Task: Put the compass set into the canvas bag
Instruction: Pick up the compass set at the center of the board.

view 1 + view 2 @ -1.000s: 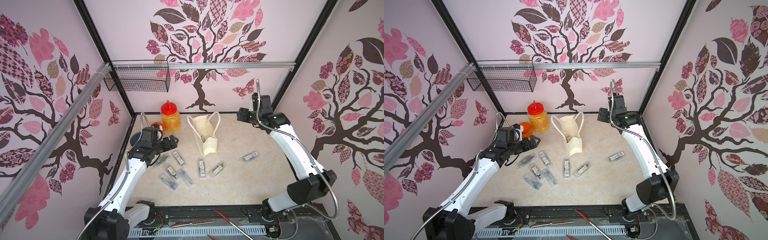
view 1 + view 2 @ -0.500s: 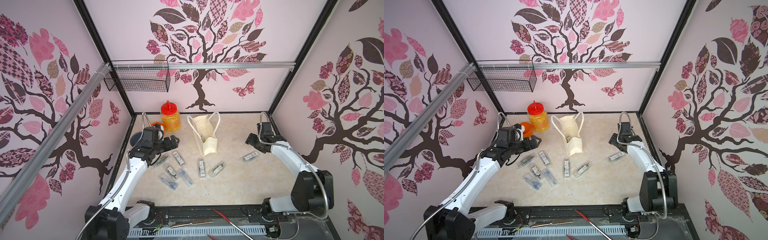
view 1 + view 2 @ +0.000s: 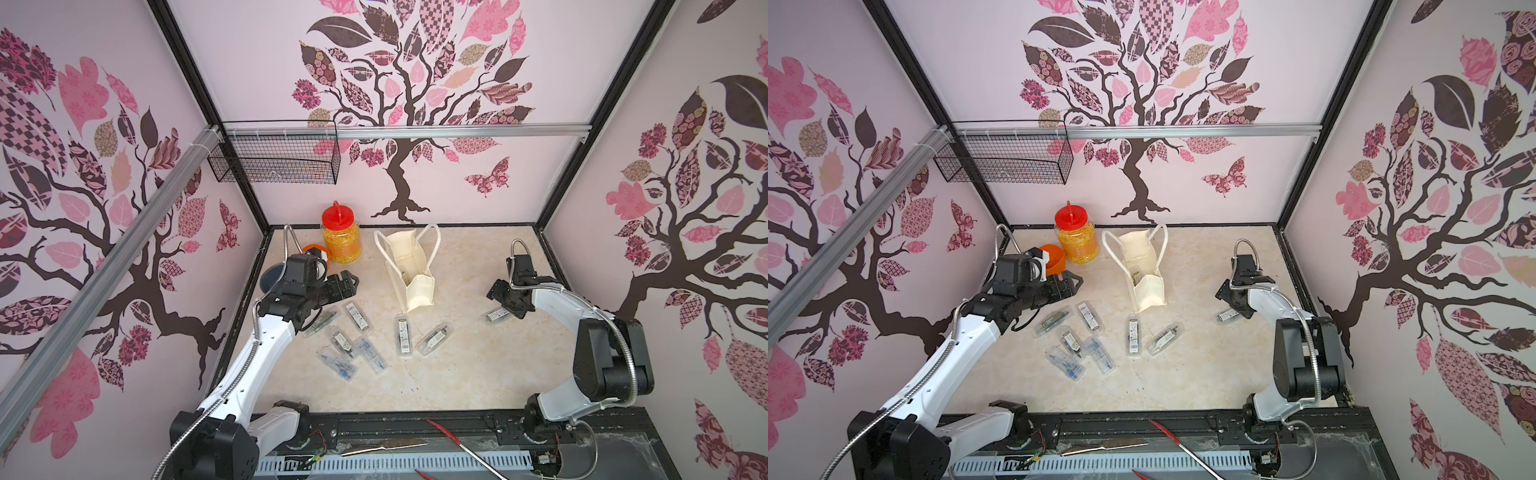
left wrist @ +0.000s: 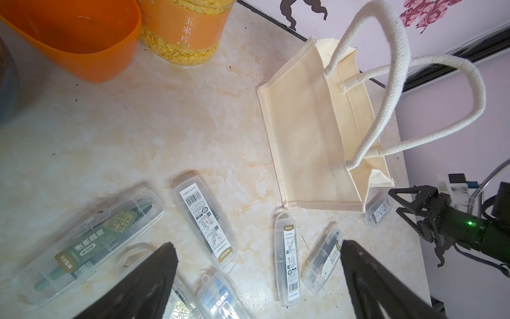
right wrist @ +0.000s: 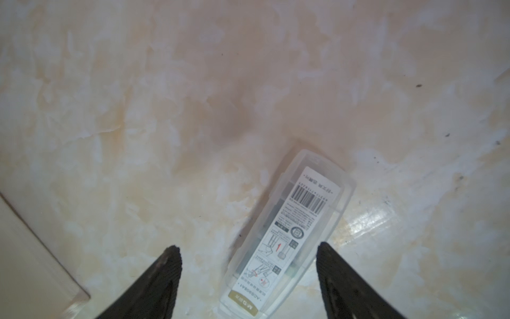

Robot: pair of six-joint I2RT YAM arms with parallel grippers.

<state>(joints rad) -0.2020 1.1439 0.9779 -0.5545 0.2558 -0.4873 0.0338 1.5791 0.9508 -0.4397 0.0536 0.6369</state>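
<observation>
The cream canvas bag [image 3: 409, 270] [image 3: 1144, 270] [image 4: 311, 138] stands upright mid-table with its mouth open; one clear case shows inside it. Several compass sets in clear plastic cases lie in front of it, such as one beside the bag's base [image 3: 404, 336] [image 4: 287, 259]. A lone compass set [image 3: 496, 315] [image 3: 1227, 316] [image 5: 287, 234] lies to the right. My right gripper [image 3: 505, 301] [image 5: 248, 265] is low over it, open, with the case's end between the fingers and untouched. My left gripper [image 3: 349, 282] [image 4: 258, 254] hovers open above the left group of cases.
A red-lidded jar [image 3: 340, 239] of yellow flakes and an orange cup [image 3: 1054, 259] stand at the back left, beside a dark round dish [image 3: 270, 278]. A wire basket [image 3: 274, 162] hangs on the back wall. Loose tools [image 3: 457, 440] lie on the front rail.
My right arm has swung down from high at the back wall to the lone case on the right. The left arm has hardly moved.
</observation>
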